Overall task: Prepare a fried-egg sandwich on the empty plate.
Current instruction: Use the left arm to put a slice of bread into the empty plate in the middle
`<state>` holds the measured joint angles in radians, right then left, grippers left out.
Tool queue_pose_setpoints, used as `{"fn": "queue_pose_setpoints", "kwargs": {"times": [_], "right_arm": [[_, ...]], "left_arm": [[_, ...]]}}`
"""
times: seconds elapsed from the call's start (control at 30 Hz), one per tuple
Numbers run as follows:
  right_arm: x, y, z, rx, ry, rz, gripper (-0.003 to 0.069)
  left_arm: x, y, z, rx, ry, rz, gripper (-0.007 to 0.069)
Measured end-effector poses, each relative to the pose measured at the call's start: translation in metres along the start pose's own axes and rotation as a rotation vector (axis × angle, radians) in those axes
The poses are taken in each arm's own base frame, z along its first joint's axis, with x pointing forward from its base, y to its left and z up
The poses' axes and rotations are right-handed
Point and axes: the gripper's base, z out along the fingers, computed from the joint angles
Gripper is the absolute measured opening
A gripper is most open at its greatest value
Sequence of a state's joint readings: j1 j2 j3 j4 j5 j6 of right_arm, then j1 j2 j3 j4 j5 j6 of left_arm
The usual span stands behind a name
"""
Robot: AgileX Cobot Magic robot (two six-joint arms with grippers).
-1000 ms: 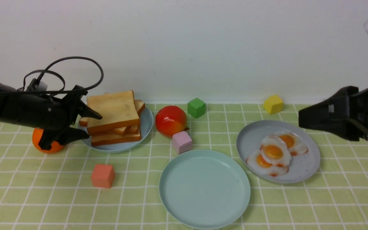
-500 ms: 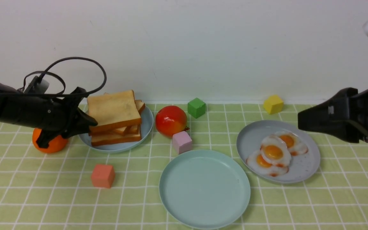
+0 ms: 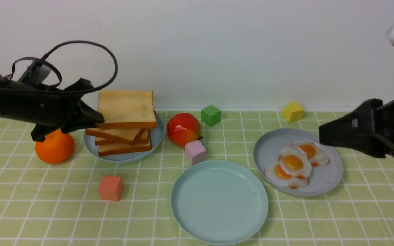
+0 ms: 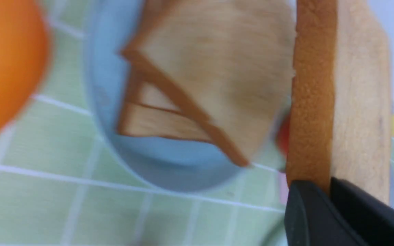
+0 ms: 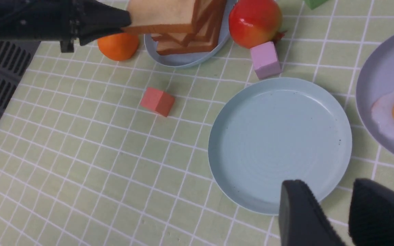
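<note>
Tan slice, front view: my left pincer [image 3: 97,120] is clamped on the crust edge of the top toast slice [image 3: 127,104], holding it level and clear of the other slices [image 3: 121,143] on the light blue plate [image 3: 125,159] near the table's far left corner; I judge an edge grip leaves both faces free, so it can be laid flat
Empty plate, front view: the mint-teal plate [image 3: 219,201] sits bare at the near edge, mid-table, between bread and eggs where either arm reaches it
Eggs, front view: three fried eggs [image 3: 292,163] overlap on the grey speckled plate [image 3: 327,177] toward the right edge; my right pincer [image 3: 321,133] hangs just beyond that plate, on the eggs' side
Left wrist view: the crust is pinched between my black jaws, the stack lies apart below, and the orange [image 4: 9,65] sits beside the blue plate
Right wrist view: my jaws stand partly open with nothing between them, above the mint plate's near rim
Hazard, right wrist view: the pink cube [image 5: 265,59] sits just beside the mint plate's far rim, so I reckon the slice should travel above it
</note>
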<state>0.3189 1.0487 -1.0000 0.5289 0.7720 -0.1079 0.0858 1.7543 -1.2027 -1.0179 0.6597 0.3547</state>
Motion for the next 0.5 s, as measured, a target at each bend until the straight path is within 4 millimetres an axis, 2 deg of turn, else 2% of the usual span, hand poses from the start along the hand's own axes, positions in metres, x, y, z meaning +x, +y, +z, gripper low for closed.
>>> {"fn": "queue_pose_setpoints", "kwargs": {"times": [0.03,0.13,0.23,0.37,0.43,0.5], "right_arm": [[0.0,0.0,0.0,0.001,0.001,-0.001,0.0241],[0.001,-0.001,0.0,0.009,0.014,-0.011,0.0241],[0.002,-0.001,0.0,0.011,0.022,-0.013,0.0241],[0.003,-0.002,0.0,0.025,0.033,-0.028,0.0241],[0.003,-0.003,0.0,0.032,0.039,-0.036,0.0241],[0.004,-0.003,0.0,0.037,0.042,-0.04,0.0241]], "left_arm": [[0.002,-0.005,-0.005,0.011,-0.008,0.013,0.0048],[0.038,-0.033,-0.018,0.091,0.001,0.052,0.0048],[0.074,-0.042,-0.018,0.131,0.028,0.067,0.0048],[0.131,-0.044,-0.004,0.135,0.09,0.06,0.0048],[0.151,-0.036,0.004,0.093,0.09,0.026,0.0048],[0.162,-0.032,0.01,0.063,0.087,0.004,0.0048]]}}
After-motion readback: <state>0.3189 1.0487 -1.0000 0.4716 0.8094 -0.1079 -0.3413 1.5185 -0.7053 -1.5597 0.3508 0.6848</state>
